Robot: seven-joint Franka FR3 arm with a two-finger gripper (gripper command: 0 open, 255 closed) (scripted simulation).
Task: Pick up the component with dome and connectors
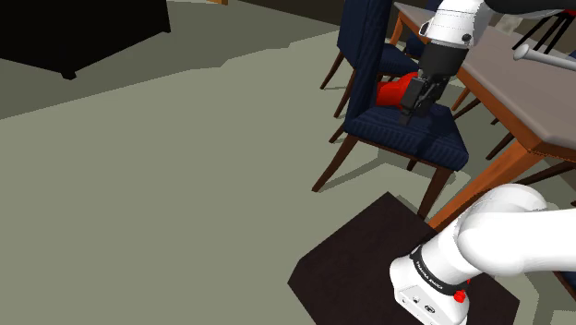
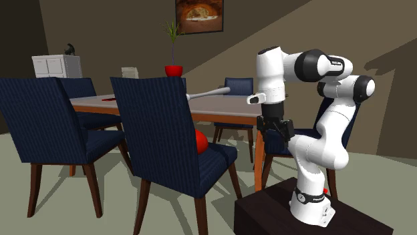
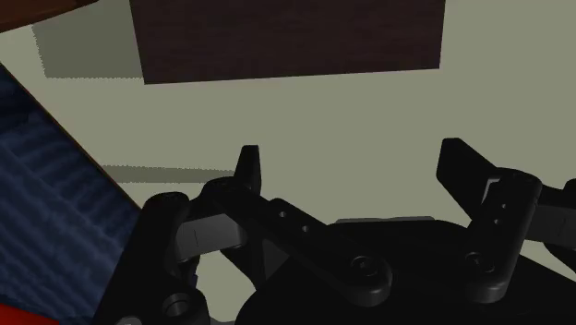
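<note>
Red component (image 1: 395, 92) sits on the blue chair (image 1: 415, 140) seat, near the backrest. Gripper (image 1: 409, 114) hangs just right of it in the shoulder view, jaws released and empty. The wrist view has bare floor (image 3: 305, 120) between the fingers. Best to shift over the dome, drop, then close across it. Table (image 1: 517, 88) edge and the backrest crowd the approach.

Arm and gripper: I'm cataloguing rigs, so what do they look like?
The arm has rounded white links with dark joints. A black band with small lettering rings its base, beside a red dot. The gripper is all black, with two blocky fingers on bolted linkages.
</note>
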